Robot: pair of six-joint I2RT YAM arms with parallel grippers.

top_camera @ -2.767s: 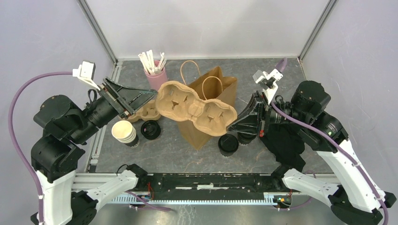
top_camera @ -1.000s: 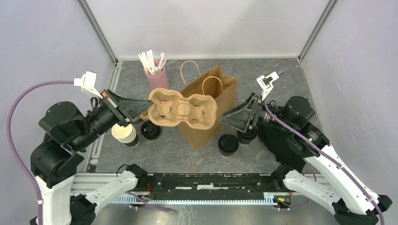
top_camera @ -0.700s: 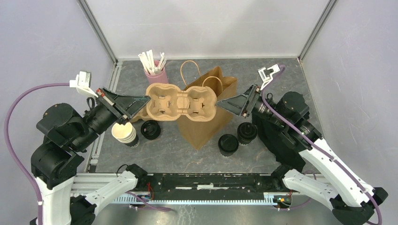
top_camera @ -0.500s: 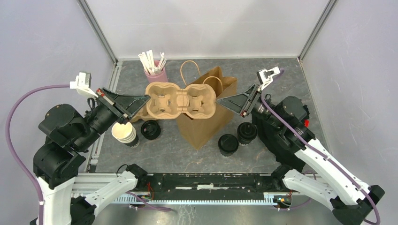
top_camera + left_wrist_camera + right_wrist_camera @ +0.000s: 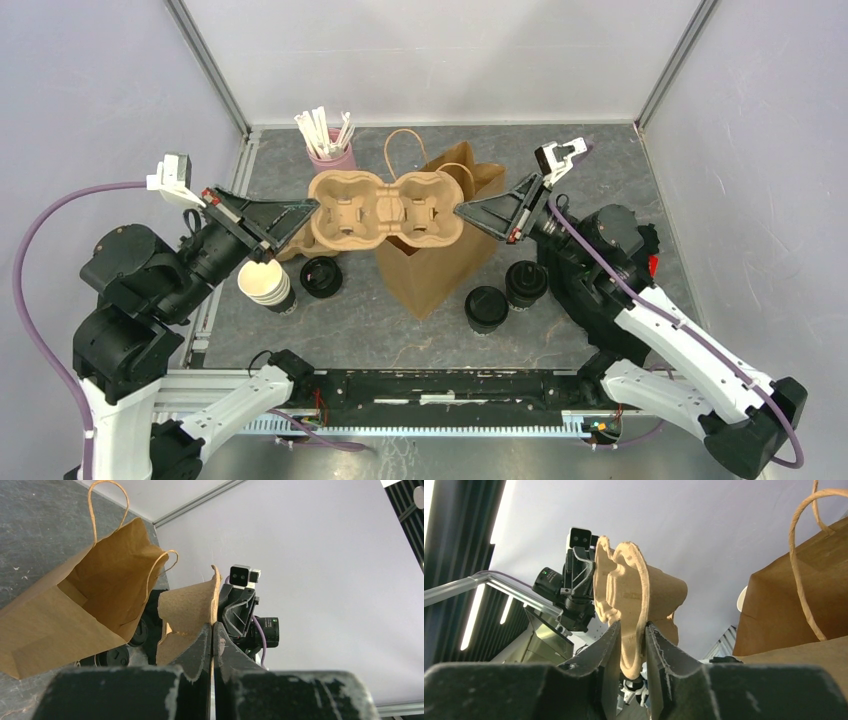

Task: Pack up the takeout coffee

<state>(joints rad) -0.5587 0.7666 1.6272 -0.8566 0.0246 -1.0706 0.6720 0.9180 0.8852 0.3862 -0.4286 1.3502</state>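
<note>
pulp carrier (image 5: 385,210) hangs level above the open bag (image 5: 430,285), left gripper (image 5: 312,208) pinching one end rim, right gripper (image 5: 462,212) closing on the other, probably to steady it for lowering.

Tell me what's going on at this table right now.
The left arm holds a pulp cup carrier in the air above the open paper bag. The left gripper is clamped on the carrier's left edge, and the right gripper is closing on its right rim. The lidded coffee cups stand on the table beside the bag; the carrier holds none.
</note>
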